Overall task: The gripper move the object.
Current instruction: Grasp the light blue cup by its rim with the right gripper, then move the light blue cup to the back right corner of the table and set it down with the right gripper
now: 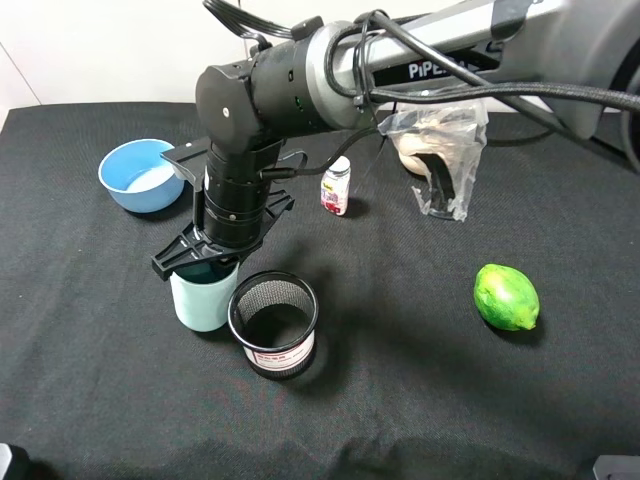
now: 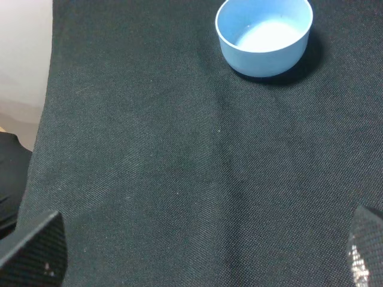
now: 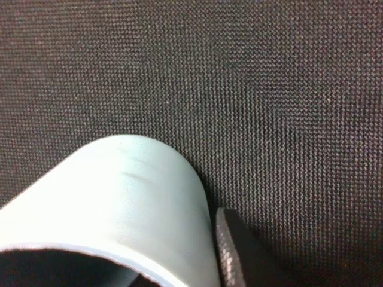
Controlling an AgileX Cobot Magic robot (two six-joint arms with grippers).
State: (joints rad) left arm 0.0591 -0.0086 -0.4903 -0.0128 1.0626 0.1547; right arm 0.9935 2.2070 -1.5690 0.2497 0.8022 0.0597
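Your right gripper (image 1: 205,262) reaches across to the lower left of centre in the high view and sits right on top of the cup (image 1: 203,300). Its jaws are clenched. In the right wrist view one finger (image 3: 230,251) presses against the outside of the cup wall, so I judge the rim is pinched between the fingers. The inner finger is hidden.

So the grasp looks done. The move itself is what you have left. The cup stands upright and looks to be on the cloth (image 1: 420,400), just beside the holder (image 1: 273,322) and below the bowl (image 1: 140,175). Whether its base has left the cloth I cannot tell.

Your left gripper (image 2: 200,254) hangs released, with its jaws wide and nothing between them. It takes no part here.
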